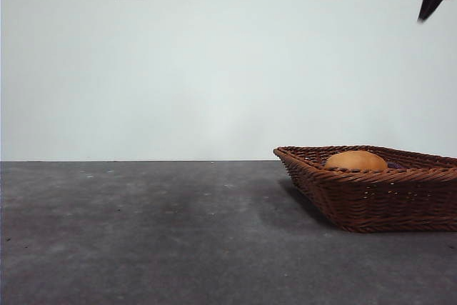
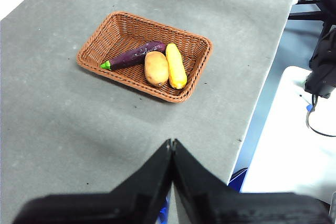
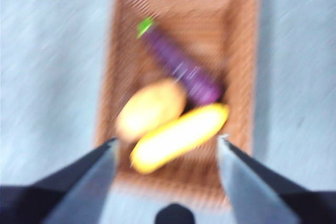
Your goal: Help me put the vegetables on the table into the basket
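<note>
Grey table (image 2: pixel 63 129) has no vegetables left on it, so I judge the job done; best move now is lifting the right gripper (image 3: pixel 165 142) straight up, jaws spread wide and empty, clear of the rim. Left gripper (image 2: pixel 171 144) waits back from the basket, jaws pressed together, holding nothing. Wicker basket (image 2: pixel 89 62) holds all three: potato (image 2: pixel 156 68) touching the yellow vegetable (image 2: pixel 176 65), eggplant (image 2: pixel 134 55) lying behind them; only the potato's top shows in the front view
</note>
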